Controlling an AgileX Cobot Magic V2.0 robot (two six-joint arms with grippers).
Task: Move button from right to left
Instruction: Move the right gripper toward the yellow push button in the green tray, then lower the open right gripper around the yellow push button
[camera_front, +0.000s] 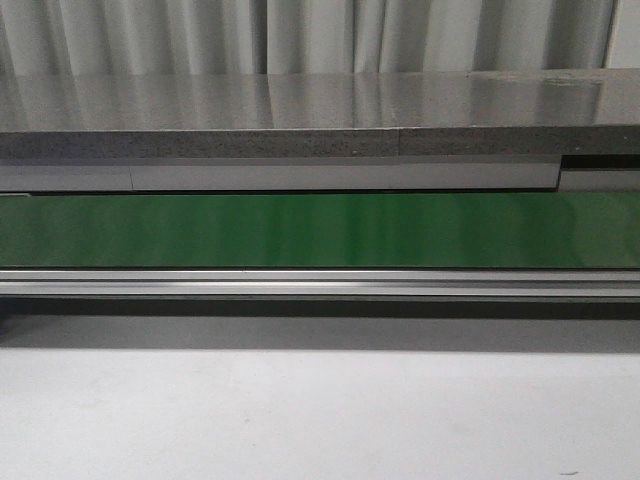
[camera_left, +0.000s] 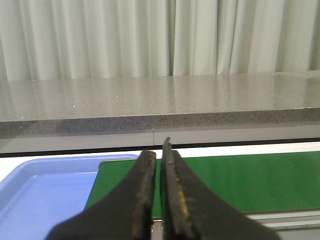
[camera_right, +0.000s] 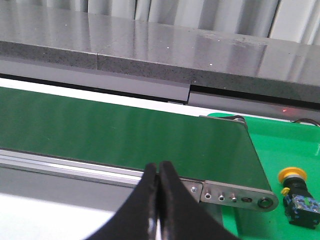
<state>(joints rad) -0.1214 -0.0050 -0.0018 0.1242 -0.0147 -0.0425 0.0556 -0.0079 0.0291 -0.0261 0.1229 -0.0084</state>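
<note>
The task is at its start: nothing is gripped yet. The button (camera_right: 295, 192) lies on its side at the lower right of the right wrist view, on a bright green surface (camera_right: 280, 140) just past the end of the green belt (camera_right: 125, 130). The right gripper (camera_right: 158, 172) has its jaws together, empty; the left gripper (camera_left: 159, 160) likewise, near a blue tray (camera_left: 40, 190). Next, I judge, the right jaws must part and reach toward the button.
</note>
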